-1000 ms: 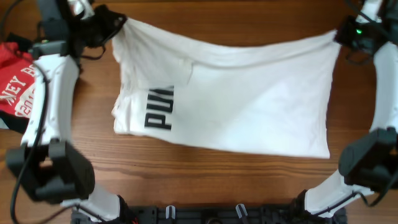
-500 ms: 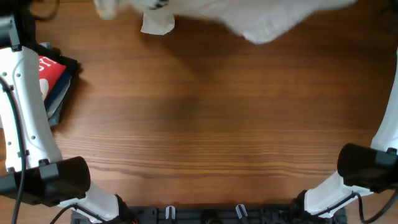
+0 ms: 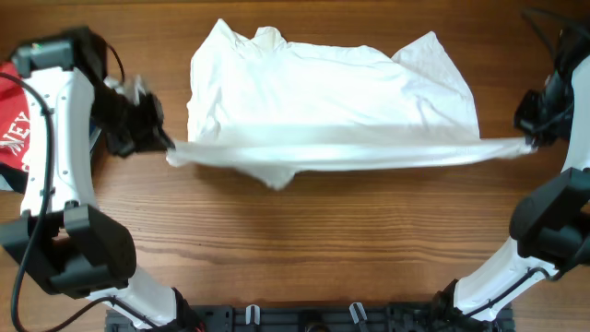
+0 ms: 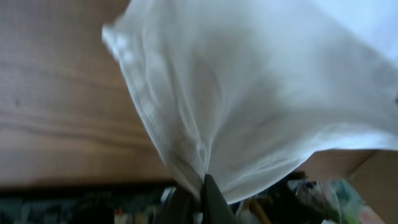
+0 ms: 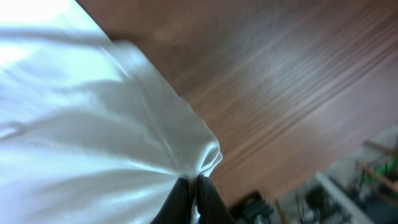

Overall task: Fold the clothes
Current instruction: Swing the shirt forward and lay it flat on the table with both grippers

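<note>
Swung back from the far edge, the white T-shirt (image 3: 323, 101) now spreads mid-table, its near edge pulled taut.
A red shirt (image 3: 11, 138) sits far left; the left gripper (image 3: 159, 146) is clamped on one corner, and the right gripper (image 3: 532, 140) pinches the other. Soft, light cotton will sag, so corners are the hold. Bare table (image 3: 304, 249) lies open in front.

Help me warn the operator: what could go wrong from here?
The left end effector and right end effector each pinch only a small corner of the white T-shirt; the taut edge could slip free. Fabric sags under that edge near the left end effector, so the fold may land uneven.
</note>
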Robot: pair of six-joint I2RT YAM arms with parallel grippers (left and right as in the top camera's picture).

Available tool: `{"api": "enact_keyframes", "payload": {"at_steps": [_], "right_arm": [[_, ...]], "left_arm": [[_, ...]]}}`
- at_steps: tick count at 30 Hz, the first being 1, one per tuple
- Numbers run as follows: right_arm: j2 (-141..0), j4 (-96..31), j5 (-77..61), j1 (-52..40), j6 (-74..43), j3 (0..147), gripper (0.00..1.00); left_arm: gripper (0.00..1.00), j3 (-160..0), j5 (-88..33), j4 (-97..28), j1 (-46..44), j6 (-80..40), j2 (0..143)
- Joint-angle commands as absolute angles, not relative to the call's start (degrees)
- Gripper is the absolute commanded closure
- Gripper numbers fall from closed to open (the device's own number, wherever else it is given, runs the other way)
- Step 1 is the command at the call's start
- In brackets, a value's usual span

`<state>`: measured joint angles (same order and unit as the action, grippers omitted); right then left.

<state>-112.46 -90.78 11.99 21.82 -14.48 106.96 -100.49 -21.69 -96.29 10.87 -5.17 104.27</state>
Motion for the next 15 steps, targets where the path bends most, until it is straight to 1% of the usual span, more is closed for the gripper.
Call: {"api": "enact_keyframes", "payload": {"at_steps": [1,4,6,9,12,15], "right_arm": [[-105.9,-85.4,6.1,25.2,-11.5,93.6,0.96],[-100.0,-78.0,2.9,27.6,-10.5,80.1,0.96],[-97.3,-75.5,2.5,29.1,-12.0,75.6,0.96],[-91.7,-73.2,2.9,33.1,-14.4,72.2,0.96],[-88.2,-73.6,2.3,34.6,-14.5,71.9,0.96],[-87.0,-74.7,-0.6,34.2,-12.2,71.9,0.95]], "left_arm": [[0.96,-86.4,-17.5,-92.6,11.5,-4.9,101.1],[0.96,-76.0,-13.6,-87.4,14.2,-10.4,96.0],[0.96,-71.8,-13.6,-85.2,16.7,-11.5,91.3],[0.96,-68.2,-13.6,-83.4,22.0,-13.0,82.2],[0.96,-68.0,-13.6,-83.3,24.6,-14.0,78.9],[0.96,-68.0,-13.9,-85.1,24.7,-14.0,77.5]]}}
